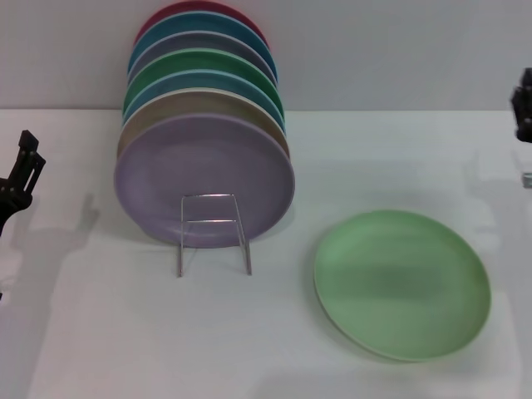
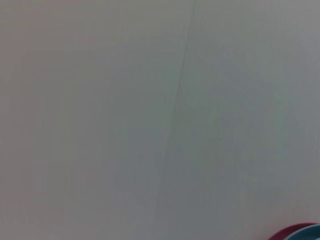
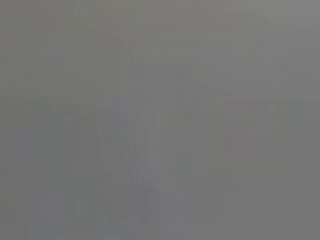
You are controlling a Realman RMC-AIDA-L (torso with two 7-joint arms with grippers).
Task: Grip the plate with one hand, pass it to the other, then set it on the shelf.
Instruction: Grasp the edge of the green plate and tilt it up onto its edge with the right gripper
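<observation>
We see the plate [image 1: 402,283] lying flat on the white worktop [image 1: 100,349], over toward our right side: round, matte, pale green, with a shallow rim that shows a thin lighter edge along its near curve. Well apart from it, to our left, stands the shelf [image 1: 213,233], a thin silver wire rack with a rectangular loop at the front, narrower than the plates it carries. Leaning in it is a row of plates on edge, smooth and round, the front one a lilac plate [image 1: 204,179], then a beige one, blues, a darker green plate [image 1: 204,62] and a red plate [image 1: 199,10] at the back. Our left tool [image 1: 21,174] hangs dark at the far left edge, our right tool [image 1: 524,104] at the far right edge, both away from the plate; we cannot tell how wide either one stands. The left wrist view catches only pale wall and a sliver of red and blue rim.
</observation>
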